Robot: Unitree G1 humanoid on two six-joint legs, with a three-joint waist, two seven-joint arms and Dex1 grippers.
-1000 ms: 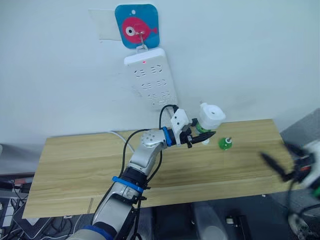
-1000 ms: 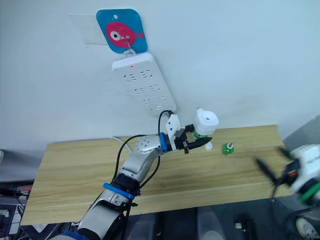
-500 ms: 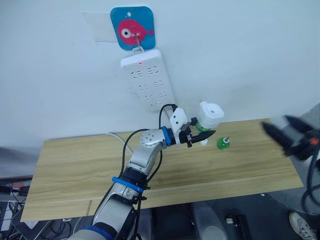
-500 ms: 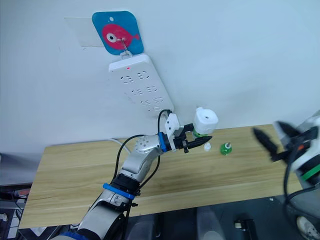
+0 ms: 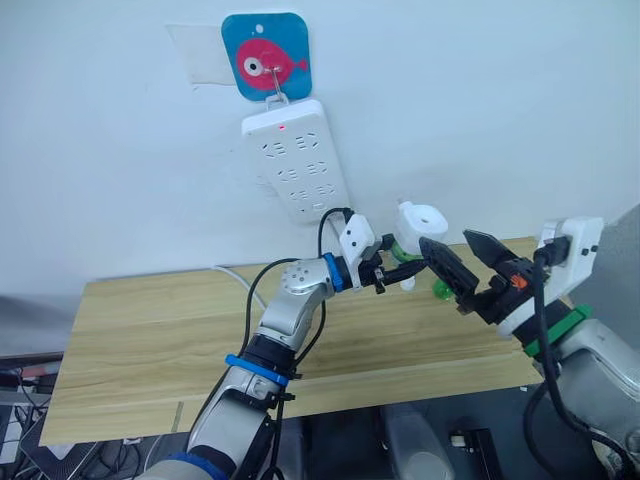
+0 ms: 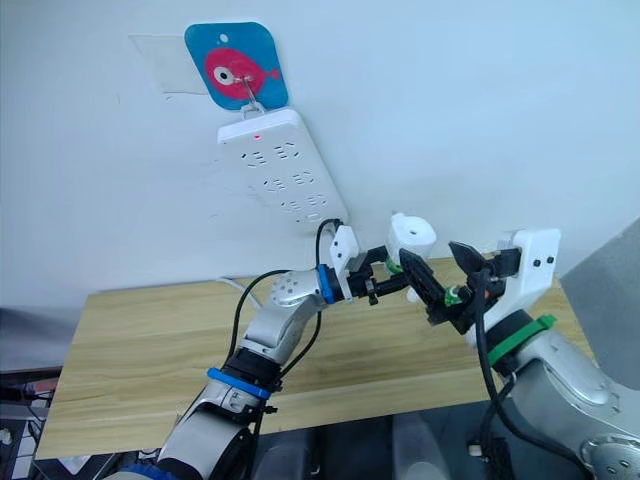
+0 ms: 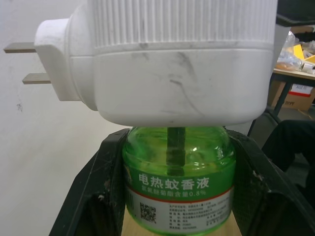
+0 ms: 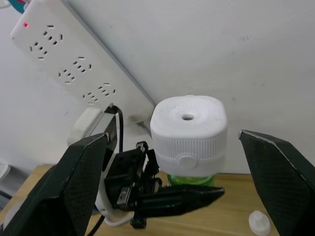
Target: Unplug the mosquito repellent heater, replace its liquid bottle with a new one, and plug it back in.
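Observation:
The white mosquito repellent heater point(image 5: 420, 225) is unplugged and held above the table's back edge, its two prongs point(image 7: 22, 61) bare. A green liquid bottle point(image 7: 177, 187) is fitted under it. My left gripper point(image 5: 395, 270) is shut on that bottle, with one black finger point(image 7: 93, 196) on each side. My right gripper point(image 5: 447, 240) stands open just to the right of the heater point(image 8: 188, 129), its fingers spread wide and touching nothing. A second small green bottle point(image 5: 438, 291) stands on the table, partly hidden behind the right gripper.
A long white power strip point(image 5: 298, 160) with a red light hangs on the wall from a blue fish hook point(image 5: 266, 55). A tiny white cap point(image 8: 258, 221) lies on the wooden table point(image 5: 150, 330) near the heater. A white cable runs along the table's back.
My right arm has swung in from the far right and now holds its open fingers close to the heater. The left gripper has kept the bottle and heater in place.

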